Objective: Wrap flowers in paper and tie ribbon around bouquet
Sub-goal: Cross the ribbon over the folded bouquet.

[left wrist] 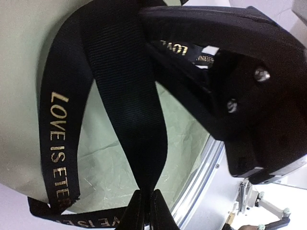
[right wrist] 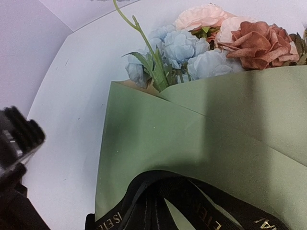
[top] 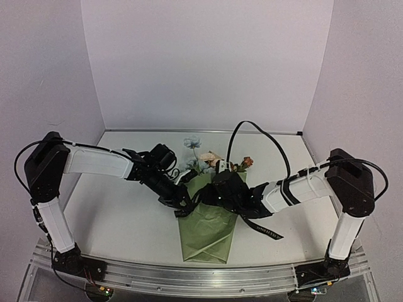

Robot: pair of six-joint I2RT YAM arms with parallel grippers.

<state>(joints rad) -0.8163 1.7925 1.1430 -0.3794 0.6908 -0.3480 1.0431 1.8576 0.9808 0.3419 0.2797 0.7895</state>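
Two robot arms are meeting over the bouquet (top: 206,229), which is lying at the centre of the white counter (top: 119,214) in the overhead view, its narrow end pointing toward the bottom of the frame. The olive-green paper (right wrist: 192,134) is wrapping the flowers (right wrist: 211,43), whose pale blue, pink and rust-brown blooms are poking out of the wide end. The black ribbon (left wrist: 124,96), lettered in gold, is looping across the paper. The left end effector (left wrist: 146,213) is pinching one strand at the bottom of its wrist view. The right end effector (right wrist: 153,215) is clenched on the ribbon too. A loose tail is trailing onto the counter, right of the bouquet.
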